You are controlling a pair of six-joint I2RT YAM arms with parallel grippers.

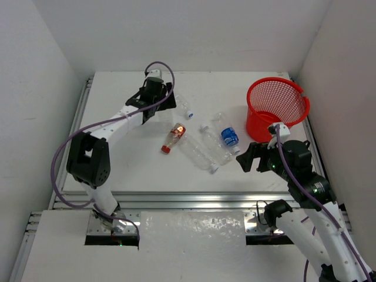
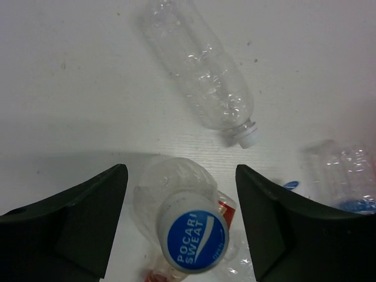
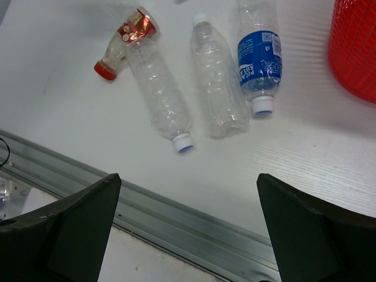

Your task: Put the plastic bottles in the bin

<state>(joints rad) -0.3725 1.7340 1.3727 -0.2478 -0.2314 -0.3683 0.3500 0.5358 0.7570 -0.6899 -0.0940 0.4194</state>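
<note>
White tabletop (image 1: 117, 170), bare walls. No bottle shows inside the bin (image 1: 276, 80) at 2 o'clock, and five plastic bottles (image 1: 197, 151) lie mid-table, so everything seems left to do. The left gripper (image 2: 181, 173), jaws closing, straddles an upright blue-capped bottle (image 2: 194, 238) at the cluster's 10 o'clock. The right gripper (image 3: 187, 182) hangs wide open and empty at 5 o'clock, crowding the bin's near side.

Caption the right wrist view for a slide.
Open right gripper faces bottles lying on the table beside a red basket.

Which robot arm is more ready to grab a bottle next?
Left. The left gripper is closing on the upright blue-capped bottle. The right gripper hangs over the near rail with nothing between its jaws.
</note>
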